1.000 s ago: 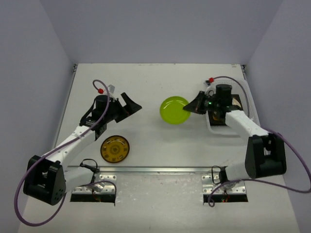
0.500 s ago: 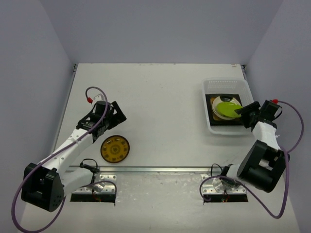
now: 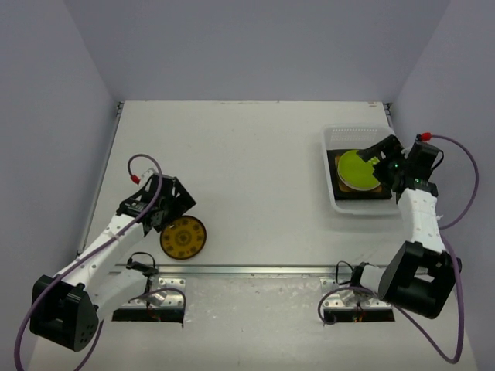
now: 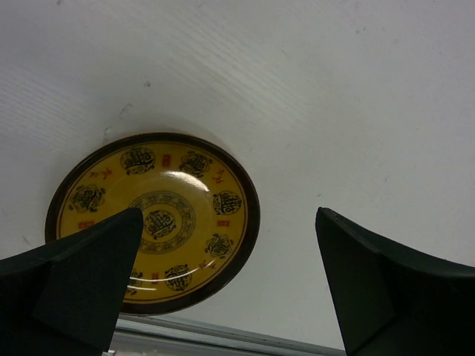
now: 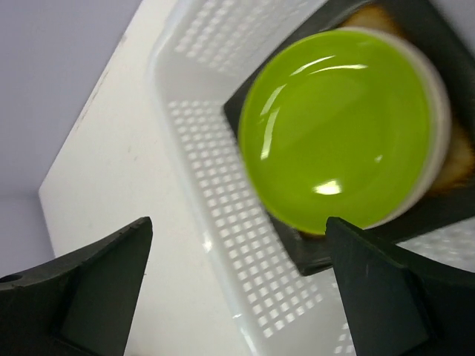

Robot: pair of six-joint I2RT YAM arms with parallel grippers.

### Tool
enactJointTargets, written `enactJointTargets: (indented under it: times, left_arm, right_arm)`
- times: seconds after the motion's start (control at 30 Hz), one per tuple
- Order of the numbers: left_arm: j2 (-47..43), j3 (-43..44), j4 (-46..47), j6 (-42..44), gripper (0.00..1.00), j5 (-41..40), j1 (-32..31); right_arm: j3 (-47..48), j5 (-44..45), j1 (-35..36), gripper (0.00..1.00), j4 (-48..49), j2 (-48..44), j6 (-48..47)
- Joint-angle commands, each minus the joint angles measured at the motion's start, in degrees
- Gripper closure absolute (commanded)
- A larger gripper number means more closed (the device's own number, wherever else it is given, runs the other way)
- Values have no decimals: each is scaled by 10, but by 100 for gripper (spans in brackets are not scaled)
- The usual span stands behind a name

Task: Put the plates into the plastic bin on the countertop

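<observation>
At the far right of the countertop [image 3: 255, 185], the plastic bin [image 3: 333, 202] holds a lime green plate [image 3: 356, 168] lying flat on a stack. A cream rim [image 5: 439, 111] and a dark square plate [image 3: 345, 190] peek out beneath, the rest hidden. Over it the right gripper [image 3: 381, 164] hangs spread wide, empty; half a second ago it pinched that plate, tilted. Near left, the left gripper [image 4: 228, 216], also wide open, has dropped closer over the amber plate [image 4: 152, 219].

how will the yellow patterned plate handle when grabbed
The yellow patterned plate looks rigid and glazed, judging by its highlights, so probably slippery. It lies flat on the countertop, so its low rim may be hard to pinch.
</observation>
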Motion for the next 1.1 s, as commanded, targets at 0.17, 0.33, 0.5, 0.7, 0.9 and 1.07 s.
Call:
enactJointTargets:
  times: [0.17,0.33,0.5,0.7,0.9,1.07]
  left_arm:
    - [87,120,-225,-88,0,-151,-2]
    - [122,118,-242,-108,0,-146,-2]
    - [150,92,-246,-128,0,-97,-2]
    - [174,67,-198,-108,0,-89,-1]
    - [251,54,-136,-64,0,-72,-5]
    - [266,47,-113,-56,0,-75,-6]
  right_arm:
    - [24,-150,218,1,11,-25,-79]
    - [56,-125,339,1,-16,-4,-136]
    - [44,-123,363,1,1,-4,-131]
    - [38,-120,362,1,3,-20,-138]
    - [35,-122,362,1,3,-22,-139]
    - [34,-120,362,1,4,-25,-140]
